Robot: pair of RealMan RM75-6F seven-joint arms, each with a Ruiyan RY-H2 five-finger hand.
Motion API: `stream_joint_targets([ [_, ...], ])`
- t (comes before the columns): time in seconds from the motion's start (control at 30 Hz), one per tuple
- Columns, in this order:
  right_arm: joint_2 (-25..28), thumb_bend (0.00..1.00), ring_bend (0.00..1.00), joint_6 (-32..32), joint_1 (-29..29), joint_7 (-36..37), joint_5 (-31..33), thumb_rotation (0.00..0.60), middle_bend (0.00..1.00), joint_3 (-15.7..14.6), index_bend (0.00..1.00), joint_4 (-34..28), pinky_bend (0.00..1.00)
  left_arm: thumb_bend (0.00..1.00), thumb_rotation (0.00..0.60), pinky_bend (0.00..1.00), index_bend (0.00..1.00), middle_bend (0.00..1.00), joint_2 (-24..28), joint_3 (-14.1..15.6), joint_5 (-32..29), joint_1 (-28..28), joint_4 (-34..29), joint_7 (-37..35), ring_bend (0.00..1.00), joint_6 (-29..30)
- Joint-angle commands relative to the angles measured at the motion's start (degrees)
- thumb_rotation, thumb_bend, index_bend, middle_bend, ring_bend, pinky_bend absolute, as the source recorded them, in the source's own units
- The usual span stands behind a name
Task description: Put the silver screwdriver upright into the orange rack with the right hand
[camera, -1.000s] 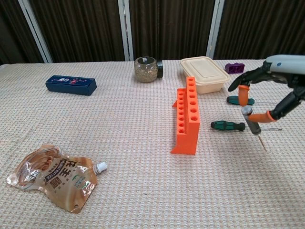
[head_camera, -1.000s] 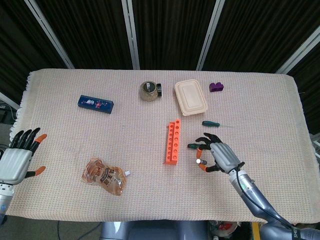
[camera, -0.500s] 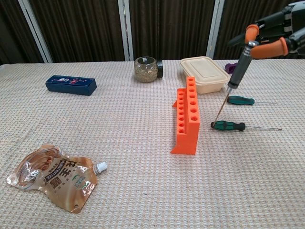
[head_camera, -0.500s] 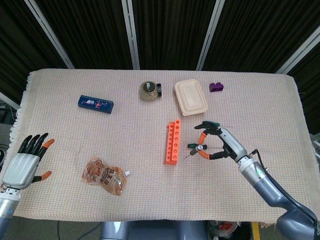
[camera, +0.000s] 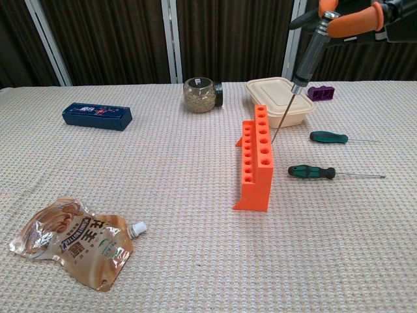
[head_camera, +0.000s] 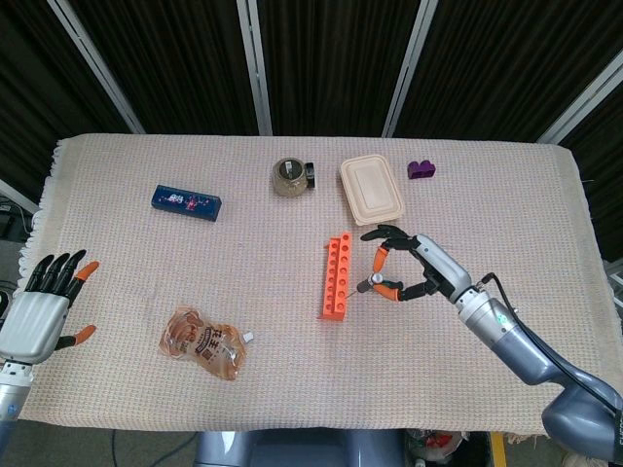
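Screwdriver, silver: pinched at the handle top by right hand, held above the table, tip hanging just beside the orange rack. Judged light, rigid, smooth-handled; a high grip suited lowering it upright. Left hand spread, holding nothing.

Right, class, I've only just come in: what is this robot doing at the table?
The right hand pinches a silver screwdriver by its top, holding it tip-down and slightly tilted above the orange plastic rack. The tip hangs just beside the rack's right side, not yet in a hole. Two green-handled screwdrivers lie on the cloth nearby. The left hand waits open at the table's edge.
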Motion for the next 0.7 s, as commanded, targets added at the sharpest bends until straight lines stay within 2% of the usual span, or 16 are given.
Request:
stream_joint_targets([
  [0.03, -0.22, 0.33, 0.00, -0.54, 1.04, -0.64, 0.64, 0.600, 0.19, -0.39, 0.64, 0.18, 0.00, 0.13, 0.600, 0.00, 0.12, 0.00, 0.03, -0.10, -0.08, -0.07, 0.01, 0.00, 0.00, -0.03],
  [0.3, -2.96, 0.33, 0.00, -3.11, 5.51, -5.27, 6.12, 0.600, 0.20, -0.83, 0.64, 2.03, 0.00, 0.13, 0.600, 0.00, 0.11, 0.00, -0.02, -0.34, -1.36, -0.14, 0.65, -0.39, 0.00, -0.65],
  [0.7, -3.80, 0.33, 0.00, -4.87, 8.99, -12.79, 13.60, 0.600, 0.20, -1.27, 0.64, 2.18, 0.00, 0.13, 0.600, 0.00, 0.11, 0.00, -0.33, -0.42, -2.26, -0.07, 1.65, -1.27, 0.00, -0.99],
])
